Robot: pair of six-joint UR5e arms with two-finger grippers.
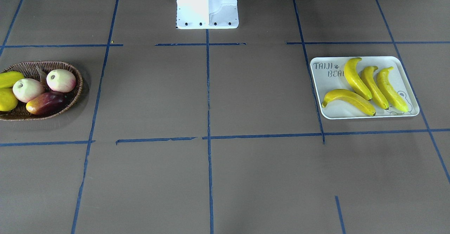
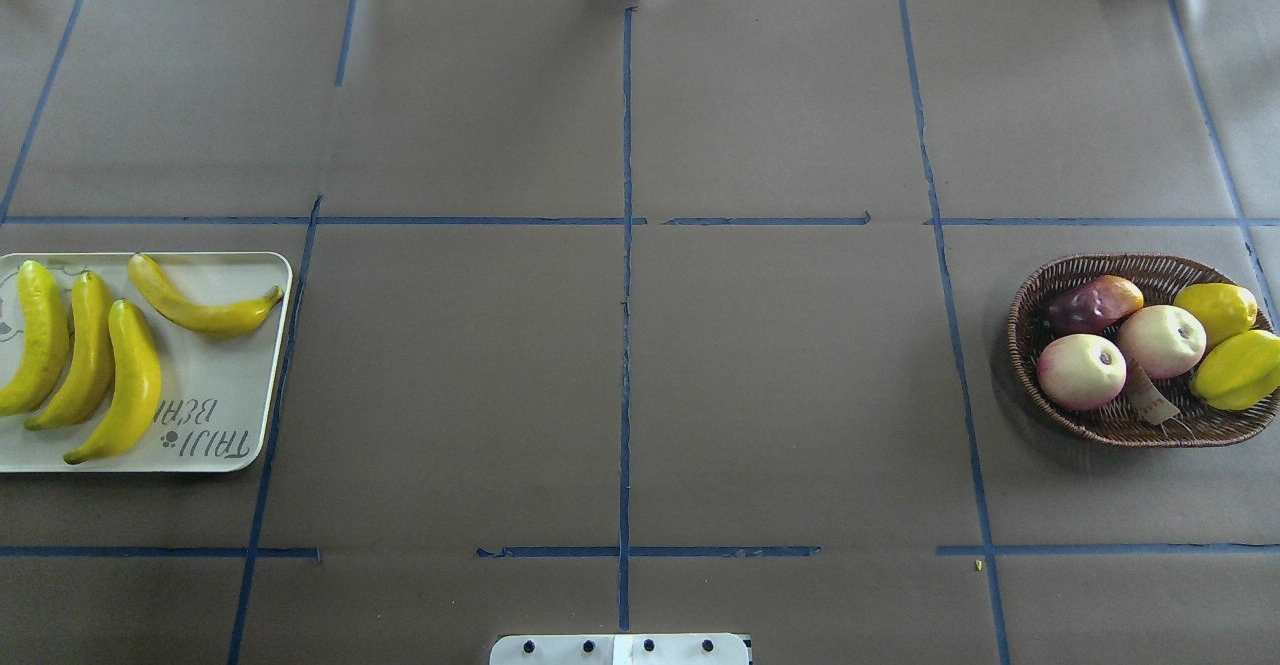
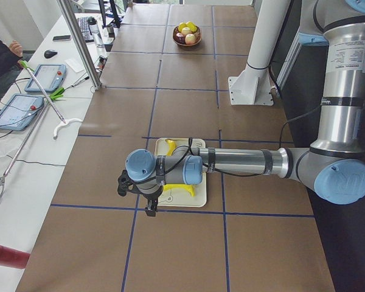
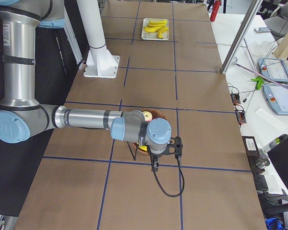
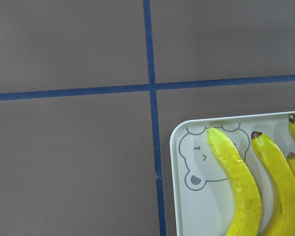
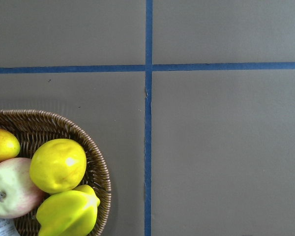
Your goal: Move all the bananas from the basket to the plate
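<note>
Several yellow bananas (image 1: 355, 79) (image 2: 45, 335) lie side by side on the off-white plate (image 1: 334, 112) (image 2: 210, 415). The wicker basket (image 1: 75, 86) (image 2: 1100, 265) holds no banana that I can see. In the exterior left view my left gripper (image 3: 134, 194) hangs over the plate's outer end, and its arm hides much of the plate. In the exterior right view my right gripper (image 4: 175, 148) hangs beside the basket (image 4: 158, 113). Both grippers are open. The left wrist view shows banana tips (image 5: 236, 172) on the plate (image 5: 196, 206).
Two pale apples (image 2: 1080, 370), a lemon, a star fruit (image 2: 1215, 310) and a dark red mango (image 2: 1090, 305) fill the basket. The white robot base (image 1: 207, 5) stands at the table's robot-side edge. Blue tape lines cross the brown table. A person's arm (image 3: 3, 52) and tablets lie beside the table.
</note>
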